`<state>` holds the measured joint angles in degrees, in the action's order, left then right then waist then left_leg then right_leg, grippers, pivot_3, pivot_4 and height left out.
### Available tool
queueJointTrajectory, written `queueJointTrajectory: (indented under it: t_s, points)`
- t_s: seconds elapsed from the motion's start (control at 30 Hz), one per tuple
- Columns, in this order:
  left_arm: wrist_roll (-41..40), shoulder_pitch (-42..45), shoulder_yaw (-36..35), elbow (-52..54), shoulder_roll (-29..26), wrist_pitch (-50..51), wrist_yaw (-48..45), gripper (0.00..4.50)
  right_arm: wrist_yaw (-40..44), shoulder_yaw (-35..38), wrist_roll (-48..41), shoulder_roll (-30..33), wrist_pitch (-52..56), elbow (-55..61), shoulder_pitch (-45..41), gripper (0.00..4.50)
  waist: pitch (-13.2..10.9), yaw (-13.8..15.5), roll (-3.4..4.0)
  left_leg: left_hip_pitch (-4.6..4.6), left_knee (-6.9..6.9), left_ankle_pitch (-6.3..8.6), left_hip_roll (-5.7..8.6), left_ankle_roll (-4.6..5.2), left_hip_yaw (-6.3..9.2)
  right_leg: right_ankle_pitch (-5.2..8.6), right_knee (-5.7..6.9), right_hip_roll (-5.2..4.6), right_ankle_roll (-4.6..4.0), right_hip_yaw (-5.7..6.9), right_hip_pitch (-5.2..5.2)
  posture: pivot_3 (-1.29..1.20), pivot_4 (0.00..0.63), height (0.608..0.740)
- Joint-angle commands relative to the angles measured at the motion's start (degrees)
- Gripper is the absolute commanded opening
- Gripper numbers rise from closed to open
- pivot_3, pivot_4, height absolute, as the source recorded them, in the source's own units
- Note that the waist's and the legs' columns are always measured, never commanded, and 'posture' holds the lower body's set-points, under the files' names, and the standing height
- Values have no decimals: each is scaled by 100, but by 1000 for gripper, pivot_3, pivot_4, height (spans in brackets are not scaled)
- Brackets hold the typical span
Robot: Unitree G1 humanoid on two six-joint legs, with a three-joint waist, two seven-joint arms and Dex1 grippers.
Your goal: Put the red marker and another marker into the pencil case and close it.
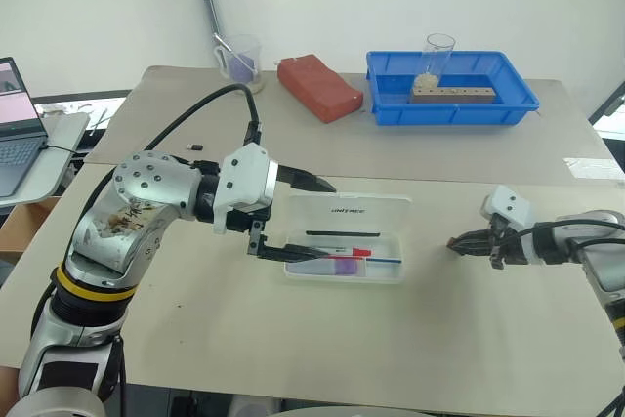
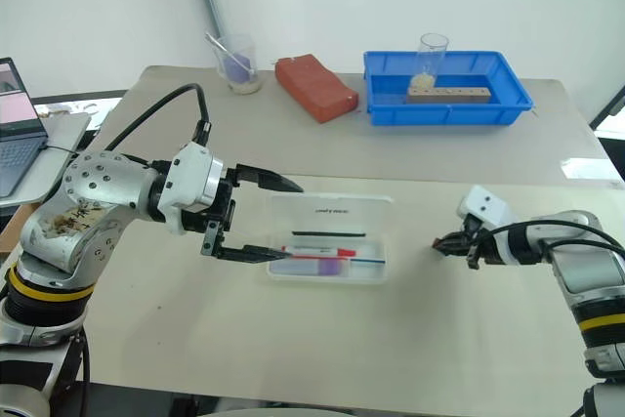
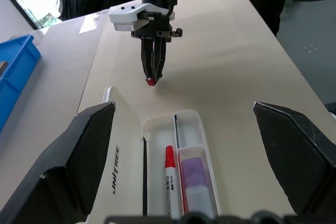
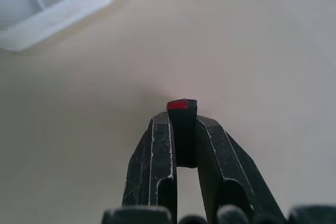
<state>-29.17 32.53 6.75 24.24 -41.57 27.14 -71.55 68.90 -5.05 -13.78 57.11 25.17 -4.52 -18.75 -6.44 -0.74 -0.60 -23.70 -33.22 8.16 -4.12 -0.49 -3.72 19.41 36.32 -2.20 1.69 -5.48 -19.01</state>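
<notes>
Beside open case (image 1: 344,238), right gripper (image 1: 457,243) was clamped shut on small black piece with red tip (image 4: 181,105). Left gripper (image 1: 297,217) gaped wide, empty, over case. Red marker (image 3: 169,182) and purple marker (image 3: 193,182) lay inside. Risk: lid (image 1: 353,210) left open; left fingers could knock case, spilling markers.

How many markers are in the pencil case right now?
2. The red marker and the purple highlighter lie side by side in the open pencil case. The right hand pinches a small red-tipped black piece away from the case; I cannot tell what it is.
</notes>
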Motion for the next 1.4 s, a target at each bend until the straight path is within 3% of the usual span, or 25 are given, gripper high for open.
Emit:
queueJointTrajectory:
  t_s: [0.03,0.2,0.43,1.1,1.17,1.4]
  points:
    - [-61,-70,-159,119,-194,-152,-108,4500,137,211,-409,135,478,1310,-263,183,0,-9,2,1,1,0,0,0,0,0,0,1,0,0,0,0,150,740]
    - [-92,-438,-173,299,-487,-418,-431,4500,167,-318,-515,-89,893,2391,-660,183,1,-8,11,3,7,0,-1,0,2,0,0,1,0,1,-5,0,150,740]
    - [57,-588,-95,343,-542,-662,-406,4500,360,-1066,-111,-357,435,2219,-735,183,-6,93,-6,3,0,0,13,-1,1,0,-12,-20,1,6,-18,0,150,740]
    - [149,-798,-84,445,-599,-679,-176,4500,372,-1215,517,-565,-360,1657,-430,183,-5,72,-3,0,1,0,11,0,2,0,-3,-15,2,4,-6,0,150,740]
    - [134,-791,-81,459,-600,-660,-187,4500,370,-1201,505,-607,-303,1656,-453,1220,-5,73,-3,0,1,0,12,0,2,0,-3,-15,2,3,-7,0,150,740]
    - [240,-661,-76,213,-594,-760,-237,4500,326,-989,304,-633,-22,1807,-534,3610,-5,75,-3,0,1,0,12,0,2,0,-3,-15,2,4,-7,0,150,740]
